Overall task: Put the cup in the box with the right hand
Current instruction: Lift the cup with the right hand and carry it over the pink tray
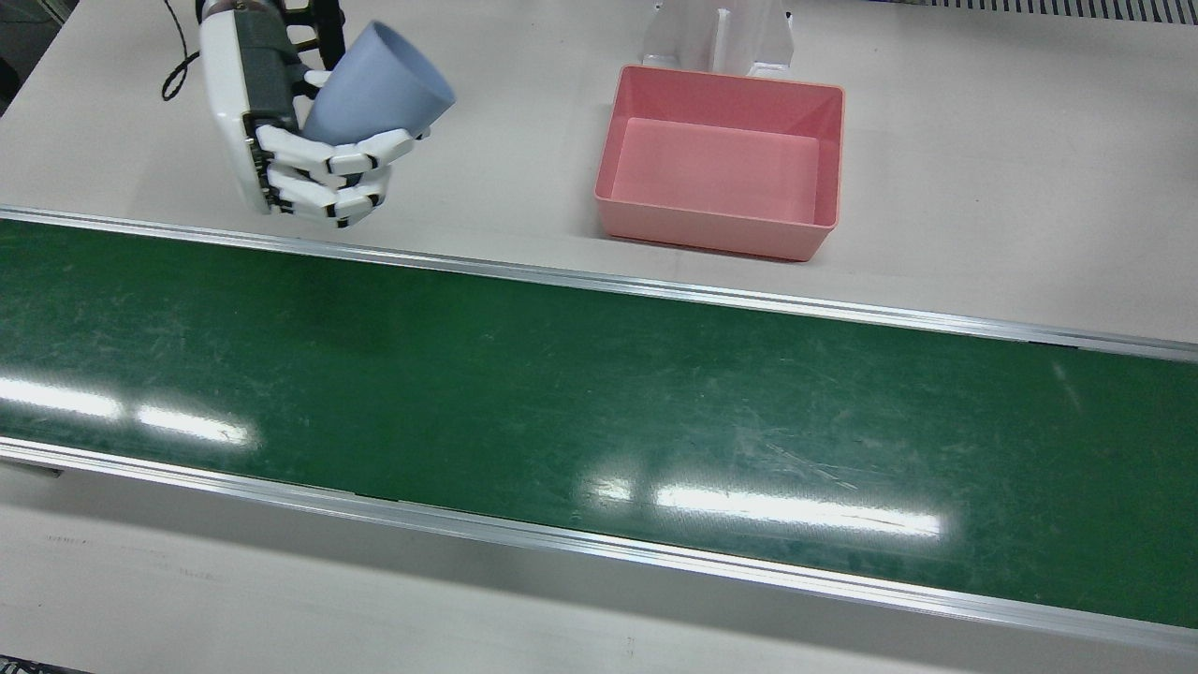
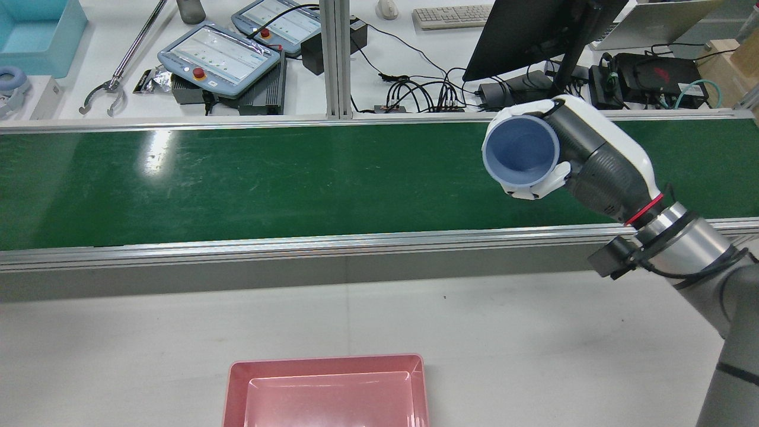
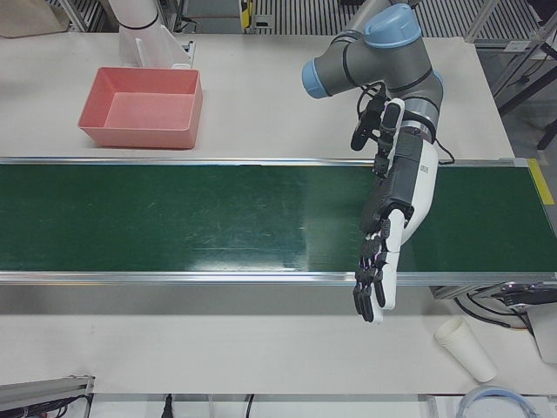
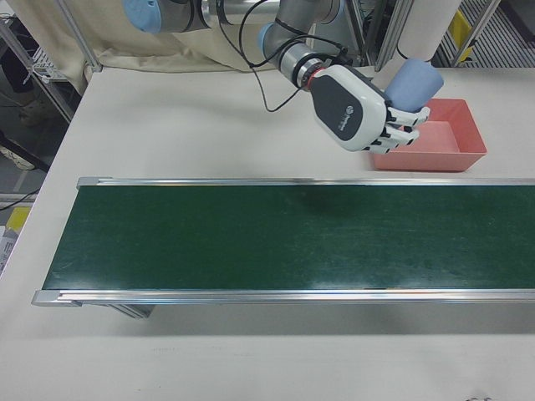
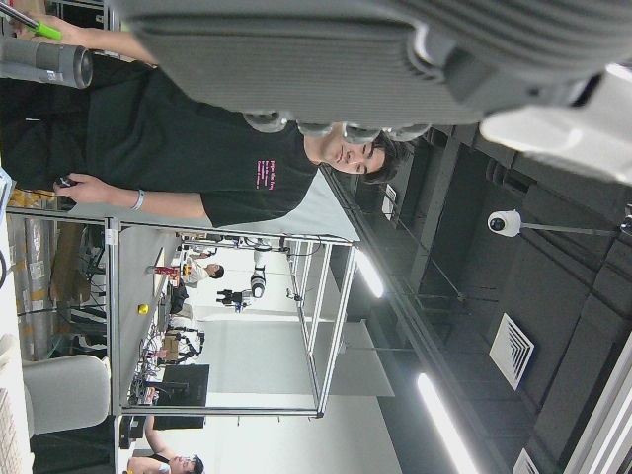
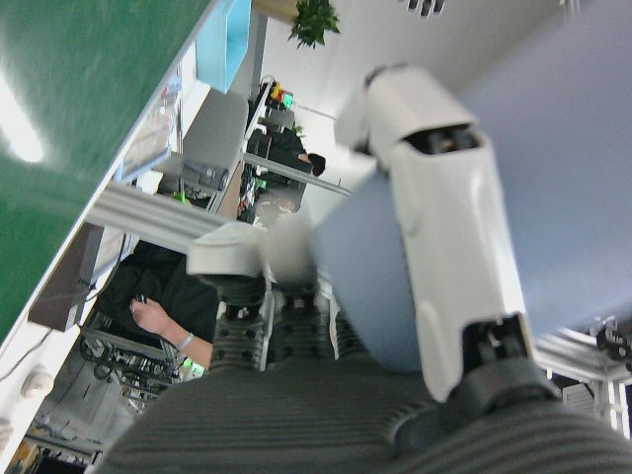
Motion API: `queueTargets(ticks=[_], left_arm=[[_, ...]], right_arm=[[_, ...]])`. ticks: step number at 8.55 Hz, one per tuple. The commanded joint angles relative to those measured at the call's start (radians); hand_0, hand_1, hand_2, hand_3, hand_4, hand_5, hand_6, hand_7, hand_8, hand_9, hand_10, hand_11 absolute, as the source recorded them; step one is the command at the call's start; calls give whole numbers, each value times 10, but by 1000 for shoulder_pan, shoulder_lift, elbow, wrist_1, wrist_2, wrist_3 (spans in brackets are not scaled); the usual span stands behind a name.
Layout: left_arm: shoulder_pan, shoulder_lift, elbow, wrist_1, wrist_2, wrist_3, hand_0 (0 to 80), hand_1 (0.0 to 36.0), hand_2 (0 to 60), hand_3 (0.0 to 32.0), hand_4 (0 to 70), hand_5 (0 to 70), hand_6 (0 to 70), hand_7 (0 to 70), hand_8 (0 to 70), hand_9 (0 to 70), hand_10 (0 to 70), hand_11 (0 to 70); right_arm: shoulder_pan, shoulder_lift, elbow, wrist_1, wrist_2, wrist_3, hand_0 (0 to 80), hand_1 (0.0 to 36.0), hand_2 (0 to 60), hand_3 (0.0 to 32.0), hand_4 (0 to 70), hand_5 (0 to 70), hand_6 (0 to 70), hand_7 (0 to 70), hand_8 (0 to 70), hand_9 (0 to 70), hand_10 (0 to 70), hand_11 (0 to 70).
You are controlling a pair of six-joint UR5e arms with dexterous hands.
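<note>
White fingers (image 1: 328,173) of the right hand (image 1: 281,131) wrap the tapered wall of a pale blue plastic cup (image 1: 379,89), held tilted in the air with its mouth turned up and toward the pink box (image 1: 721,159) — front view. The box sits empty on the white table (image 1: 983,187), well apart from the cup, on the robot's side of the green conveyor belt (image 1: 562,393).

Rear view: the cup (image 2: 522,151) shows its open mouth and empty inside, the right hand (image 2: 584,160) closed around it above the belt's near edge (image 2: 296,243); the box (image 2: 326,391) lies lower in the picture, toward the middle of the table.

Left-front view: the left hand (image 3: 392,226) hangs idle over the belt, fingers straight and spread, holding nothing. A white paper cup stack (image 3: 466,348) lies on the operators' side, no part of the job.

Right-front view: the cup (image 4: 414,83) rides above the hand's knuckles, with the box (image 4: 430,138) partly hidden behind them.

Left hand view: only the room shows, no task object.

Right hand view: blurred blue wall (image 6: 365,286) pressed under a white finger (image 6: 444,227).

Judging by its thin wall, the cup is light and fairly stiff yet smooth — likely to slip or flex if squeezed hard; the mid-wall wrap looks the right hold.
</note>
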Motion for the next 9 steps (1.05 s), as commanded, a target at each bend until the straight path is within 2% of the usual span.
queueTargets(ticks=[1,3,5,6,7,8,9], left_arm=[[-1,0,2,-1,-1,0,0,0,0,0,0,0,0,0,0,0,0,0],[-1,0,0,-1,-1,0,0,0,0,0,0,0,0,0,0,0,0,0],[-1,0,0,-1,-1,0,0,0,0,0,0,0,0,0,0,0,0,0],[-1,0,0,-1,-1,0,0,0,0,0,0,0,0,0,0,0,0,0],[1,0,0,-1,-1,0,0,0,0,0,0,0,0,0,0,0,0,0],[-1,0,0,-1,-1,0,0,0,0,0,0,0,0,0,0,0,0,0],[1,0,2,-1,-1,0,0,0,0,0,0,0,0,0,0,0,0,0]], right_arm=[[-387,68,64,-10,153,-203,800,360,600,0,273,294,501,700,700,700,573,700],[-512,93,49,-4,203,-292,800,360,600,0,246,283,486,700,700,700,532,700],[-575,94,49,-1,204,-342,800,360,600,0,240,281,482,700,700,700,523,700],[-585,93,49,5,203,-345,800,360,600,0,265,281,481,700,700,700,523,700],[-594,93,49,8,201,-343,800,360,600,0,247,278,478,700,700,700,514,700],[-595,90,50,10,200,-340,800,360,600,0,236,249,416,700,612,700,422,632],[-596,88,50,10,198,-340,732,333,334,0,148,146,195,668,281,471,209,338]])
